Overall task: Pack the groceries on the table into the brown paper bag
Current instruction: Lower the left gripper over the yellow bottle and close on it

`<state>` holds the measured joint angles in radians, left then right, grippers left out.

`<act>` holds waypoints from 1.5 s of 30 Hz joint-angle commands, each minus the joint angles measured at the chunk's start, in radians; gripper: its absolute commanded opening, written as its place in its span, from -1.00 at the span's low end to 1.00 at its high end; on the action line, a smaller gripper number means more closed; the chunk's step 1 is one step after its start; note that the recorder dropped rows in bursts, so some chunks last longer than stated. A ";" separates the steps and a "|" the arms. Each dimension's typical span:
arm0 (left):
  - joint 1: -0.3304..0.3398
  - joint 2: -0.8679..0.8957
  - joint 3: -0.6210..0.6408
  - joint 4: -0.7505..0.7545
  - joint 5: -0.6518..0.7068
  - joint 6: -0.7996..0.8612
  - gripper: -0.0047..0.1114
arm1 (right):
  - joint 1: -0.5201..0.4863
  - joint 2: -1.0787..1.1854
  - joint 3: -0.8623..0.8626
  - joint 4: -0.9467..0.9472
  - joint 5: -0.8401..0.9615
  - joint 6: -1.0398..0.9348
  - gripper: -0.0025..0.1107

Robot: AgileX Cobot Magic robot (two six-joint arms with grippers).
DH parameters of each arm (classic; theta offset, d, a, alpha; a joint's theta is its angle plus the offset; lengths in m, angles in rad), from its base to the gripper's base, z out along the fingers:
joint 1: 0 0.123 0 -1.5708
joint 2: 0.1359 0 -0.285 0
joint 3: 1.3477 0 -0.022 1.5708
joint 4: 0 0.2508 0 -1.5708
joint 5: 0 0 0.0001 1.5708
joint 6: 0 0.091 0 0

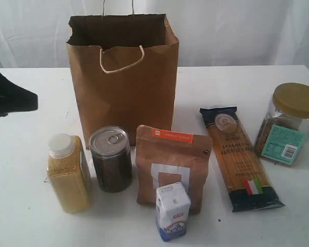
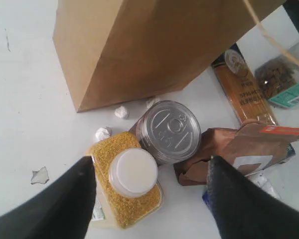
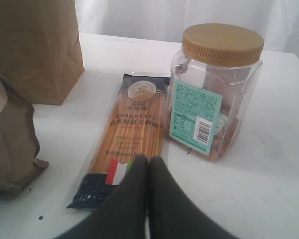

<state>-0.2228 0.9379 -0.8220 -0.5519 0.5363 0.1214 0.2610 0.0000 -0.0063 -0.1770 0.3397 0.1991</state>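
Note:
The brown paper bag [image 1: 123, 72] stands upright at the back of the table [image 1: 31, 206]. In front of it stand the yellow-grain bottle [image 1: 68, 173], the dark can [image 1: 110, 159], the brown pouch [image 1: 171, 167] and the small carton [image 1: 172, 211]. The spaghetti packet [image 1: 239, 155] lies flat at right, beside the gold-lidded jar [image 1: 289, 123]. My left gripper [image 2: 149, 167] hangs open high to the left of the bottle [image 2: 127, 177], its fingers [image 2: 70, 199] not yet around the white cap. The can [image 2: 170, 129] sits just beyond. My right gripper [image 3: 149, 160] is shut and empty, held above the table short of the packet's [image 3: 132, 134] near end, the jar [image 3: 214, 89] close by.
Small white crumpled scraps [image 2: 121, 112] lie by the bag's base [image 2: 139, 50] and next to the bottle. A dark part of the left arm [image 1: 7, 98] shows at the left edge. A white curtain hangs behind the table.

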 commanded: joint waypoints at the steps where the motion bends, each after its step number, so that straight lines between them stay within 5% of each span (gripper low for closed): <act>1: 0.001 0.096 -0.011 -0.061 -0.028 0.062 0.24 | 0.000 0.000 0.006 -0.001 -0.004 0.000 -0.96; 8: -0.086 0.226 -0.121 -0.066 -0.012 0.123 0.24 | 0.000 0.000 0.006 -0.001 -0.004 0.000 -0.96; 20: -0.127 0.378 -0.268 0.279 0.176 -0.074 0.24 | 0.000 0.000 0.006 -0.001 -0.004 0.000 -0.96; 33: -0.129 0.411 -0.280 0.249 0.226 -0.096 0.25 | 0.000 0.000 0.006 -0.001 -0.004 0.000 -0.96; 40: -0.129 0.453 -0.280 0.180 0.261 -0.012 0.62 | 0.000 0.000 0.006 -0.001 -0.004 0.000 -0.96; 45: -0.129 0.481 -0.280 0.178 0.268 -0.026 0.63 | 0.000 0.000 0.006 -0.001 -0.004 0.000 -0.96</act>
<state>-0.3461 1.4066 -1.0960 -0.3531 0.7804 0.0982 0.2610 0.0000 -0.0063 -0.1770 0.3397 0.1991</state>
